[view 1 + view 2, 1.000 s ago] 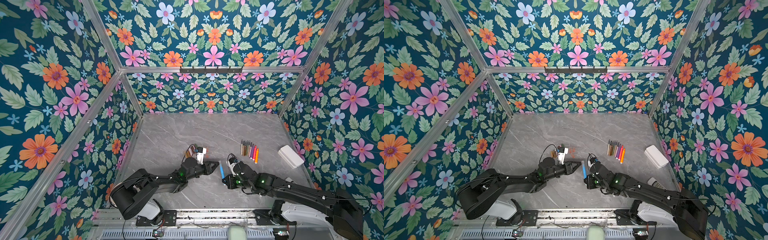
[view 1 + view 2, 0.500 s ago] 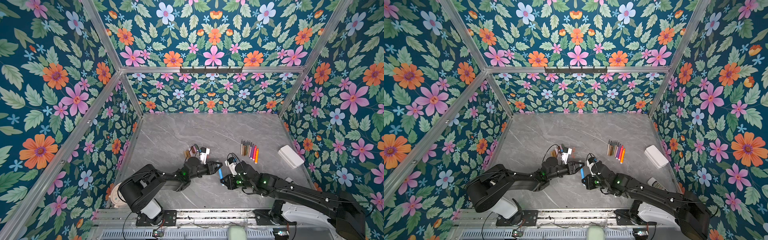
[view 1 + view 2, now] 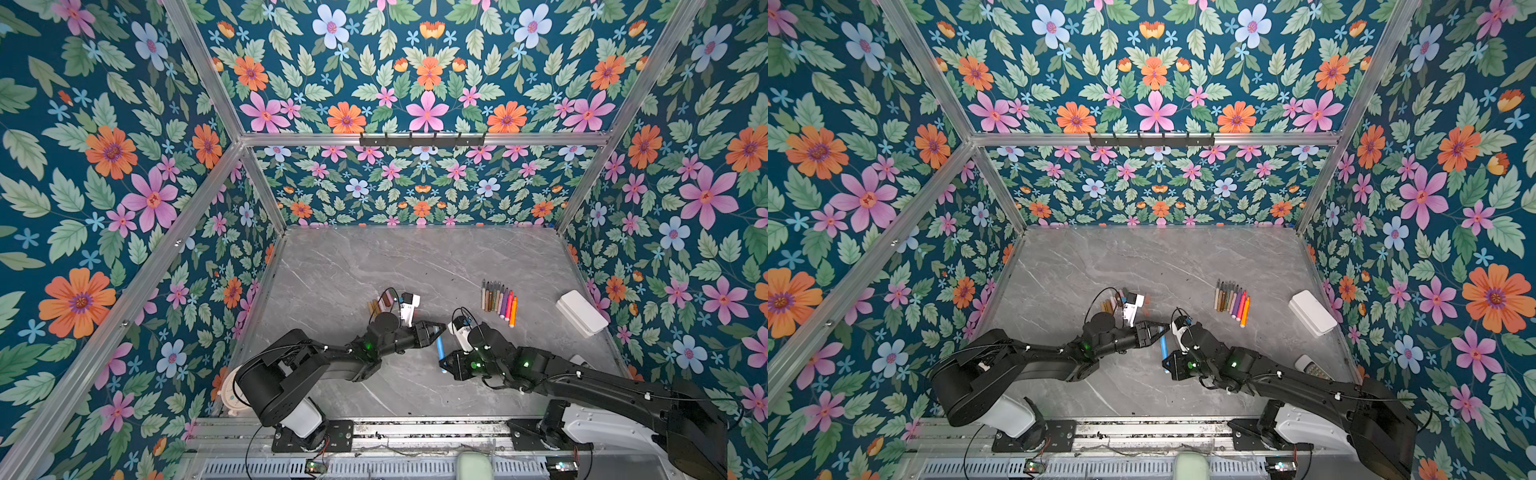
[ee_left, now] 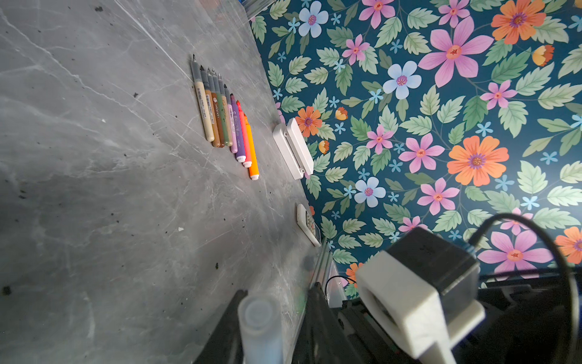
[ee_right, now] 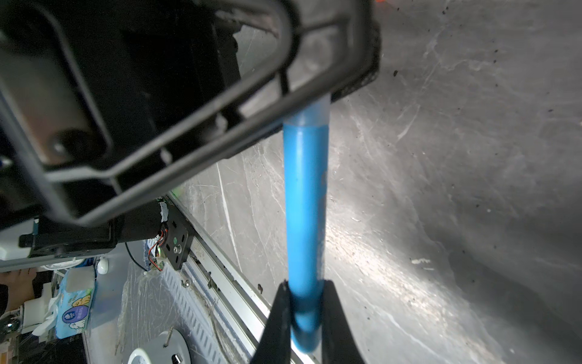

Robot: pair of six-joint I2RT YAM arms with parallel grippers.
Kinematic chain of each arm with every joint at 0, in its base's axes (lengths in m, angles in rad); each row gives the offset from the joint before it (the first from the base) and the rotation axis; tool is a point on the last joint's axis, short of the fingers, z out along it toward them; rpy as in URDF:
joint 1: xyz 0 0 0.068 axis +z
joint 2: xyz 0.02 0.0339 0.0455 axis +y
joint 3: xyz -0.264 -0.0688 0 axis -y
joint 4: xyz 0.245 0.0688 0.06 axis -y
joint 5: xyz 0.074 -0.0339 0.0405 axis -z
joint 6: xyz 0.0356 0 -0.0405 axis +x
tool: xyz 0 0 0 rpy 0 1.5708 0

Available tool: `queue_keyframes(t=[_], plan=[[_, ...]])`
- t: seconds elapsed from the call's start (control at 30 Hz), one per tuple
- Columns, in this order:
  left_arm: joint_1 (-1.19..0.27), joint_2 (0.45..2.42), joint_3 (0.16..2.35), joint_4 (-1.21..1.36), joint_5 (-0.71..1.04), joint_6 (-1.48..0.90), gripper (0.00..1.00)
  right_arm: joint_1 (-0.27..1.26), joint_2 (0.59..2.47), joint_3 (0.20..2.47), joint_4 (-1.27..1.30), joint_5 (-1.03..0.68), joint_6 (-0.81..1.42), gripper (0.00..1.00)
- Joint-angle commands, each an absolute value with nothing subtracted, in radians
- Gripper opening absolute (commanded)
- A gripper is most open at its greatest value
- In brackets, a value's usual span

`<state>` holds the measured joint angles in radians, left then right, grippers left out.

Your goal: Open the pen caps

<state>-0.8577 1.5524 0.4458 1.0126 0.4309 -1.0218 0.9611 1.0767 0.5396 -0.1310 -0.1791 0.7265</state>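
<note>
While in right pincer (image 5: 305,299), capped blue pen (image 5: 305,195).

Ten pens (image 4: 225,123), one white case (image 4: 293,148)

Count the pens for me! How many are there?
10, I think. Nine pens lie side by side in a row on the table. One blue pen is held in the right claw. Others may be hidden.
</note>
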Motion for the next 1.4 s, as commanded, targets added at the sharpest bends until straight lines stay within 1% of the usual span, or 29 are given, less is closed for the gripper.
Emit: queue_keyframes(t=[0.0,0.17,0.47,0.67,0.93,1.27,1.3,1.33,1.37], plan=[[-0.856,1.540,0.449,1.033,0.442,-1.013,0.35,0.962,1.077,0.546,-0.148,-0.179,0.714,0.00],[-0.849,1.519,0.439,1.020,0.439,-1.004,0.32,0.963,1.080,0.547,-0.151,-0.173,0.717,0.00],[-0.846,1.509,0.435,1.017,0.441,-0.999,0.19,0.962,1.085,0.547,-0.149,-0.172,0.718,0.00],[-0.844,1.511,0.435,1.017,0.443,-1.000,0.17,0.963,1.085,0.547,-0.154,-0.167,0.718,0.00],[-0.844,1.508,0.432,1.020,0.443,-1.006,0.17,0.963,1.104,0.586,-0.178,-0.125,0.714,0.19],[-0.844,1.495,0.422,1.020,0.437,-1.006,0.17,0.963,1.179,0.655,-0.186,-0.129,0.690,0.20],[-0.844,1.493,0.420,1.020,0.437,-1.006,0.17,0.963,1.185,0.654,-0.180,-0.134,0.691,0.22],[-0.844,1.491,0.418,1.020,0.436,-1.006,0.17,0.962,1.191,0.653,-0.173,-0.141,0.692,0.27],[-0.844,1.491,0.418,1.020,0.436,-1.006,0.17,0.963,1.195,0.653,-0.162,-0.150,0.693,0.28]])
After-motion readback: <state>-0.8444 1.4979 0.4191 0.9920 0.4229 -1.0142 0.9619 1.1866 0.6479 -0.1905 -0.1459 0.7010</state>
